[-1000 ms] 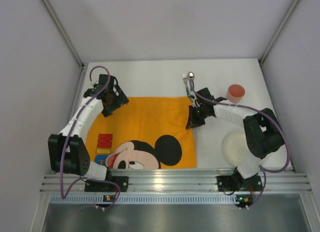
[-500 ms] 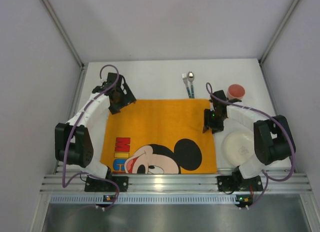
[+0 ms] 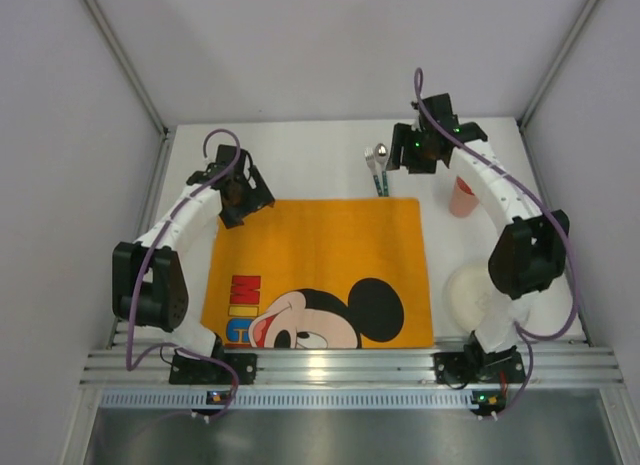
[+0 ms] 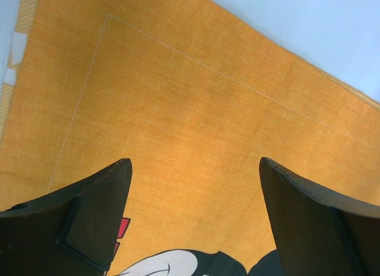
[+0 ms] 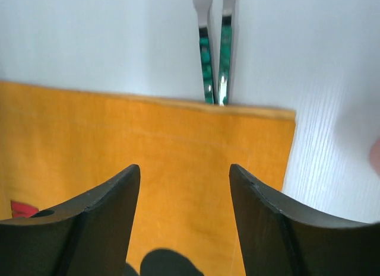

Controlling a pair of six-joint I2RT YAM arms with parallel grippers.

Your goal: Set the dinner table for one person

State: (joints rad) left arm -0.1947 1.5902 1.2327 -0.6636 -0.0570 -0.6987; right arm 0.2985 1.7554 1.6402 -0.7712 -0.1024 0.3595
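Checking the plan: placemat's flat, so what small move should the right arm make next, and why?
Probably lower the right gripper toward the fork and spoon: it's open and empty, and they lie side by side at the far edge of the placemat.

There's the right gripper (image 5: 184,172), fingers parted and nothing between them, held high near the orange mat (image 5: 89,127), and just ahead past its far edge a fork (image 5: 205,62) and a second utensil (image 5: 225,56) lie side by side on the white table (image 5: 89,38).
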